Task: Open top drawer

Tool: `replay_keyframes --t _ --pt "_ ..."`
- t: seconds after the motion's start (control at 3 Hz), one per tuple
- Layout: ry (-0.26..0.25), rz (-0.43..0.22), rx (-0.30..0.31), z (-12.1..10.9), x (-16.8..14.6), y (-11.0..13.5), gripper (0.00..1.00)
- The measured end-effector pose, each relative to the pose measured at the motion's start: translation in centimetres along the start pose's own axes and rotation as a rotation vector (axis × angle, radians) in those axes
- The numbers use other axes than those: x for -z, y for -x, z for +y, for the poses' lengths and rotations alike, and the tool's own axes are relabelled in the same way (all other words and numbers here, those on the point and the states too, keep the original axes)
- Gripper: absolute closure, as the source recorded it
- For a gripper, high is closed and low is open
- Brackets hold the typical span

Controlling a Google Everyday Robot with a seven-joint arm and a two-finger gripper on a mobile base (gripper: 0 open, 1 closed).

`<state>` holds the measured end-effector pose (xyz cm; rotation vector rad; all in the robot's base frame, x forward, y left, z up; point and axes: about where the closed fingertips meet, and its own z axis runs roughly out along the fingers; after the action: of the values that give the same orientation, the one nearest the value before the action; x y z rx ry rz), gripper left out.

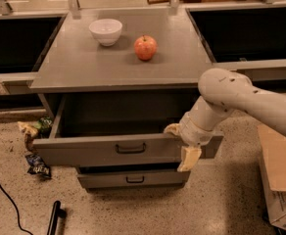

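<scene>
**Step in hand: drawing the top drawer out**

The top drawer [99, 151] stands pulled partly out of the grey cabinet [84, 67], toward the near side, with its dark interior exposed. It appears well short of full extension.

The gripper [180, 144] sits at the right end of the drawer front, well right of the black loop handle [130, 148]. Its fingers [188, 158] are spread wide: one hooks over the top edge of the front panel and the other hangs down in front of it. Nothing is clamped.

To finish well, pull straight toward the near side. Because contact is off-centre, apply force slowly so that the box does not skew on its runners.

The drawer front faces near. Its long axis runs left to right, and travel is far to near. The second drawer [133, 179] below projects only slightly.
</scene>
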<state>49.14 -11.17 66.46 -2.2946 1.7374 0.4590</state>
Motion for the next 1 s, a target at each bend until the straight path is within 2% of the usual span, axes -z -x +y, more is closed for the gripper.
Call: replay_keyframes --t 0.67,1.0 --pt "0.011 0.025 0.015 2.6 1.3 1.0 0.89" --pt "0.011 0.025 0.015 2.6 1.3 1.0 0.85"
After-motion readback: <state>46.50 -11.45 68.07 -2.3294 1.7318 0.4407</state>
